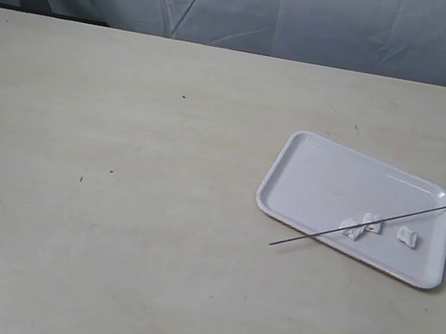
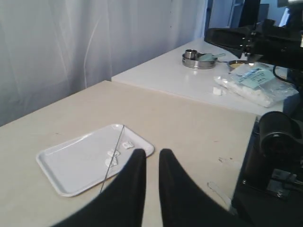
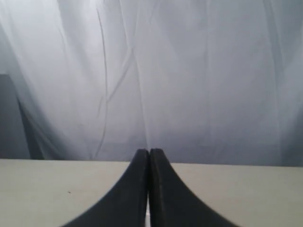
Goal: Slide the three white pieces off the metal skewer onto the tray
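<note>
A pale counter (image 1: 155, 207) fills the exterior view, with a grey curtain behind it. The tray (image 1: 326, 172), white and low-rimmed, lies at about 3 o'clock on the counter.

The left pincer (image 2: 152, 153) hangs well apart from the tray. Its black fingers are spread by a narrow gap and hold nothing. The right pincer (image 3: 149, 152) is pressed together and empty, and faces the curtain.

The metal skewer (image 1: 404, 218) lies slanted across the tray. One end rests on the rim at the tray's 2 o'clock corner, and the other juts past the rim toward 8 o'clock.

The three white pieces (image 1: 371, 223) sit on the tray floor. Two touch the skewer near its middle, and whether they are threaded on it cannot be told. The third lies just beside it, at about 4 o'clock from the pair.

To finish well, one pincer would probably pinch the jutting end and keep the rod low over the tray. The other, nearly closed around the rod, would push the pair toward the free end.
</note>
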Motion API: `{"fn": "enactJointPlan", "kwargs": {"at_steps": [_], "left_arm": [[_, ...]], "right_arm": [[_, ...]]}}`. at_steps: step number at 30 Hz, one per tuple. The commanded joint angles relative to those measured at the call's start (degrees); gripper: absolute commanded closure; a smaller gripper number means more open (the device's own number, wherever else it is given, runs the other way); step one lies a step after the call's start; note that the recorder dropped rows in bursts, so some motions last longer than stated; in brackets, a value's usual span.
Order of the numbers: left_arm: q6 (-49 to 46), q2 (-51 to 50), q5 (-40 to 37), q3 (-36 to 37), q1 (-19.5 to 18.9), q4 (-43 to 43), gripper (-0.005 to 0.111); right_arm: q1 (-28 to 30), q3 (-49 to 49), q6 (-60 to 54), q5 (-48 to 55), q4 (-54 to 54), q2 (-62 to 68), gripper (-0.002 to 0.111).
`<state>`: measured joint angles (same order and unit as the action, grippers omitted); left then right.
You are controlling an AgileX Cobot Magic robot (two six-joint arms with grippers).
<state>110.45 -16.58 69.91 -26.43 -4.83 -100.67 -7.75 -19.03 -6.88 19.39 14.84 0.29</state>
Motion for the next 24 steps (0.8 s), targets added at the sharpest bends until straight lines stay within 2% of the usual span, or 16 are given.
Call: {"fn": "enactJointPlan", "kwargs": {"at_steps": [1, 7, 10, 13, 20, 24], "left_arm": [[0.28, 0.57, 0.05, 0.44, 1.11, 0.73, 0.095], [-0.37, 0.57, 0.05, 0.53, 1.11, 0.73, 0.095], [-0.37, 0.57, -4.03, 0.53, 1.11, 0.73, 0.095], [-0.37, 1.06, -13.12, 1.27, 1.01, 0.73, 0.095], [-1.61, 6.7, -45.18, 7.79, 2.68, 0.73, 0.095], [-1.26, 12.36, -54.67, 13.52, 2.82, 0.73, 0.095]], "right_arm": [[3.97, 4.55, -0.13, 0.66, -4.71, -0.29, 0.109], [6.59, 10.44, -0.04, -1.44, -9.02, -0.29, 0.109], [6.59, 13.76, -0.18, -2.02, -11.35, -0.29, 0.109], [6.59, 15.99, -0.61, -2.12, -12.4, -0.29, 0.109], [6.69, 19.03, -0.61, -3.51, -17.55, -0.29, 0.109], [6.81, 19.03, 0.08, -3.17, -16.23, -0.29, 0.109]]}}
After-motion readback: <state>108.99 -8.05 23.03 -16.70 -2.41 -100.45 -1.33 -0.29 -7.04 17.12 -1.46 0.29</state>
